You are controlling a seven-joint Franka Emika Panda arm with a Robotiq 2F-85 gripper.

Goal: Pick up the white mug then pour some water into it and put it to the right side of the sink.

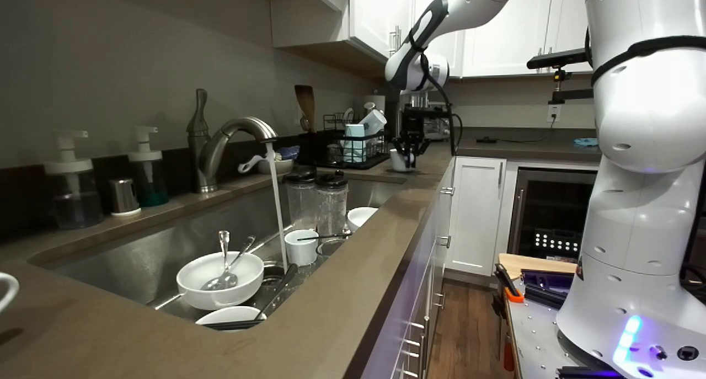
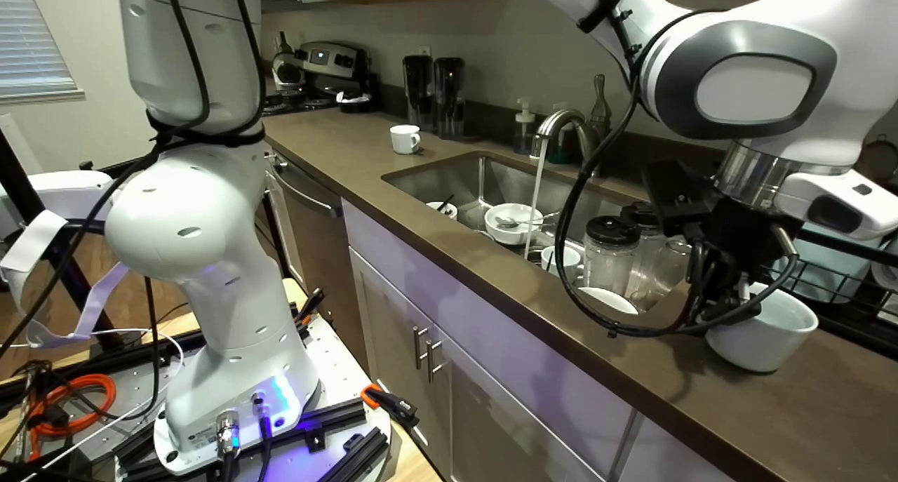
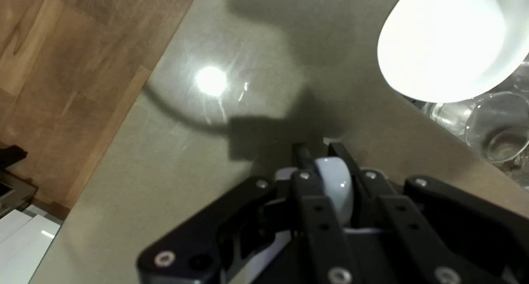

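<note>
The white mug stands roughly upright on or just above the brown countertop, beyond the sink's end by the dish rack. It shows in both exterior views [image 1: 399, 161] [image 2: 766, 331]. My gripper [image 1: 411, 154] reaches down on the mug's sink side. In the wrist view its fingers [image 3: 317, 153] are shut on the mug's handle [image 3: 337, 184]; the body is mostly hidden below the gripper. I cannot tell if water is inside. The stainless sink [image 1: 182, 235] [image 2: 449, 180] holds dishes, and its faucet [image 1: 220, 142] runs a steady stream into it.
A black dish rack [image 1: 364, 147] stands behind the mug. The sink holds jars [image 1: 331, 199], a bowl with spoons [image 1: 220, 279], another mug [image 1: 301, 246] and a bowl [image 3: 446, 44] near the counter edge. A smaller white cup [image 2: 405, 139] stands at the far end.
</note>
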